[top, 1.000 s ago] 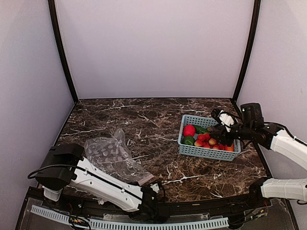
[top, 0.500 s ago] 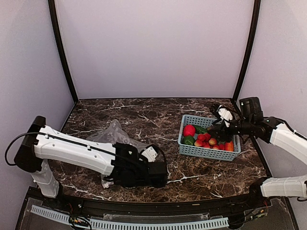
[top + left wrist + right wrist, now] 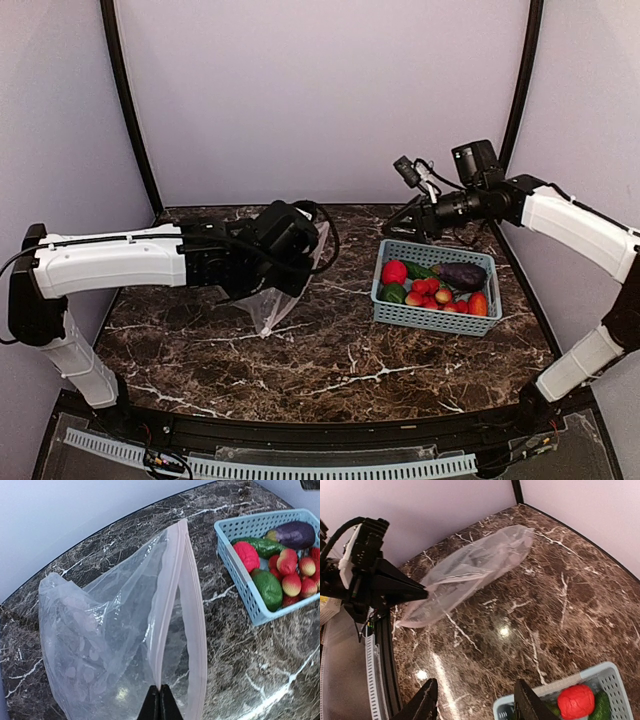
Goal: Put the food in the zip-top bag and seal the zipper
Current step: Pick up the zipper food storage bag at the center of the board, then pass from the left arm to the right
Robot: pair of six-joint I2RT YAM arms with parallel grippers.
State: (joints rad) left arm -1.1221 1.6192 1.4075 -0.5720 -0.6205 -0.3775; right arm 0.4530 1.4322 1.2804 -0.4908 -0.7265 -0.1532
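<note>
My left gripper [image 3: 160, 702] is shut on one lip of the zipper [image 3: 172, 595] and holds the clear zip-top bag [image 3: 100, 640] off the table with its mouth gaping. In the top view the bag [image 3: 272, 305] hangs below my left gripper [image 3: 300, 268], left of centre. The food lies in the basket: purple eggplant [image 3: 460, 274], red piece [image 3: 394, 271], small round red-and-yellow fruits [image 3: 432, 292], green vegetable [image 3: 393, 293], orange-red piece [image 3: 478, 303]. My right gripper [image 3: 408, 228] is open and empty, raised behind the basket's far left corner; its wrist view [image 3: 477, 705] looks toward the bag [image 3: 470, 567].
The light-blue slotted basket [image 3: 425, 317] stands at the right of the dark marble table; it also shows in the left wrist view [image 3: 235, 567] and the right wrist view [image 3: 600, 672]. Black frame posts rise at the back corners, with pale walls around.
My left arm swung up from the near edge, lifting the bag off the table to centre. My right gripper rose up and back from over the basket; the eggplant now shows in the basket.
</note>
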